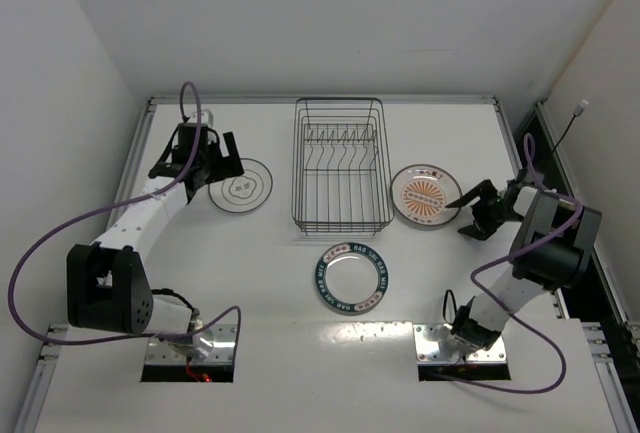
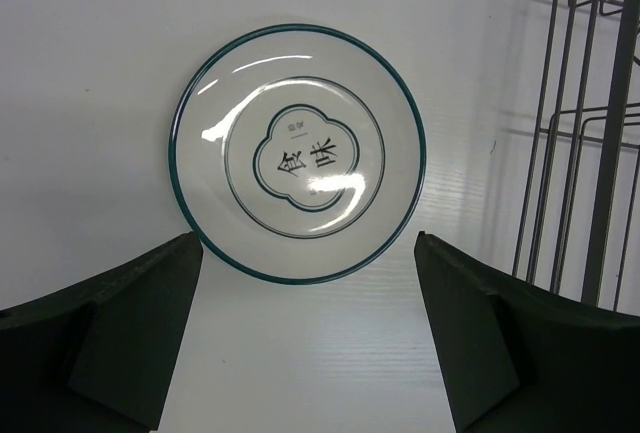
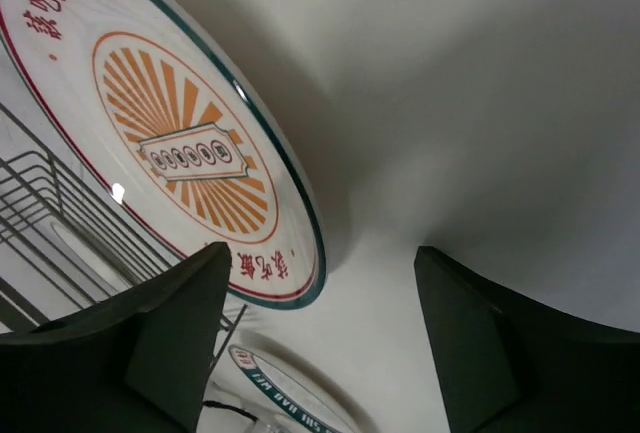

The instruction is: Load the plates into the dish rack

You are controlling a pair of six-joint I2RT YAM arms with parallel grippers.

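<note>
**Q:** Where does your left pincer stand?

**A:** My left pincer (image 2: 305, 243) hangs toward the far left corner of the bench (image 1: 450, 293), its fingers spread wide and holding nothing. Ahead of it, in the wrist view, the white plate with thin dark rings (image 2: 297, 153) lies flat on the bench. It has a clover-shaped outline at its centre with two characters inside.

**Q:** And the dish rack?

**A:** The dish rack (image 1: 341, 223) sits at the middle of the far edge, its long sides running from far to near and its prongs upright inside. The ringed plate is just beside its left wall, apart from the wire.

**Q:** Your right pincer?

**A:** My right pincer (image 1: 462, 215) is near the right edge, also gaping wide with a plate's rim between the fingers, not yet gripped. It points at the plate with the orange sunburst centre (image 1: 425, 194), at the plate's right rim; I cannot tell whether a fingertip touches it. That plate lies flat, just right of the rack.

**Q:** The third plate?

**A:** The plate with the blue-green lettered rim band (image 1: 351, 278) lies flat near the middle of the bench, on the near side of the rack, and apart from it. All three plates rest on the bench outside the rack.
</note>
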